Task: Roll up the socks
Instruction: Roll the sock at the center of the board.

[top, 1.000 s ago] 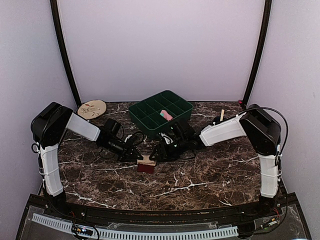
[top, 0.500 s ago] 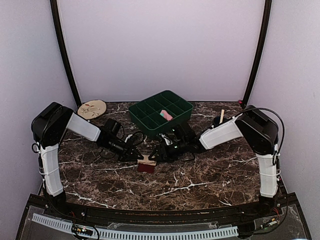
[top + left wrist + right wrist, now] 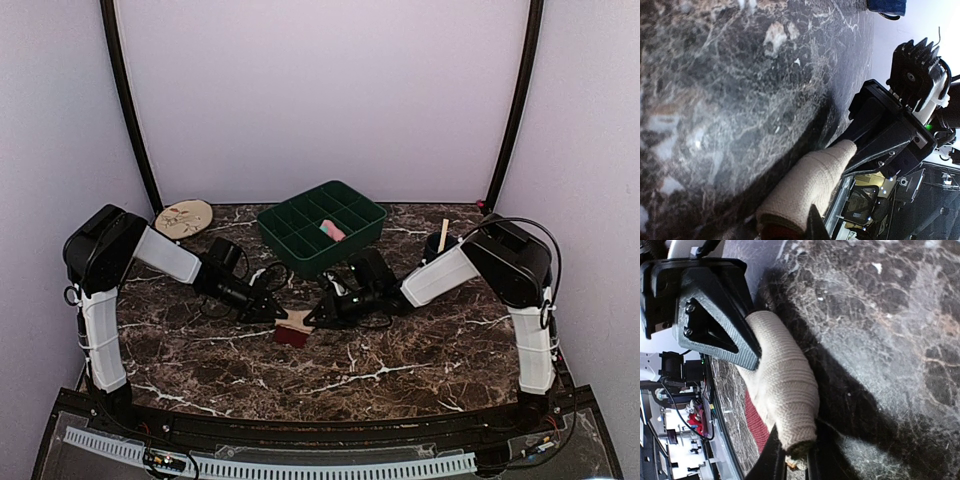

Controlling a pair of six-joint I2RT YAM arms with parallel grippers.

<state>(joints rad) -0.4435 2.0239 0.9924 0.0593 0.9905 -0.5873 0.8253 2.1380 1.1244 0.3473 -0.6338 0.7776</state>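
Note:
The beige sock (image 3: 294,321) lies rolled into a tube on the marble table between both grippers, its maroon part (image 3: 291,337) spread on the near side. My left gripper (image 3: 276,314) is shut on the tube's left end, and in the left wrist view the roll (image 3: 810,184) runs up from its jaws (image 3: 805,231). My right gripper (image 3: 312,318) is shut on the other end. In the right wrist view the roll (image 3: 786,385) ends between the two dark fingers (image 3: 774,456), and the left gripper (image 3: 715,320) clamps the far end. The pink sock (image 3: 332,231) sits in a tray compartment.
A green compartment tray (image 3: 296,243) stands just behind the grippers. A round beige disc (image 3: 184,217) lies at the back left. A small wooden stick (image 3: 443,231) stands upright at the back right, beside the right arm's elbow. Dark posts rise at both back corners.
My right gripper has closed on the right end of the beige sock roll, and the right arm has shifted slightly. The left gripper has stayed shut in place.

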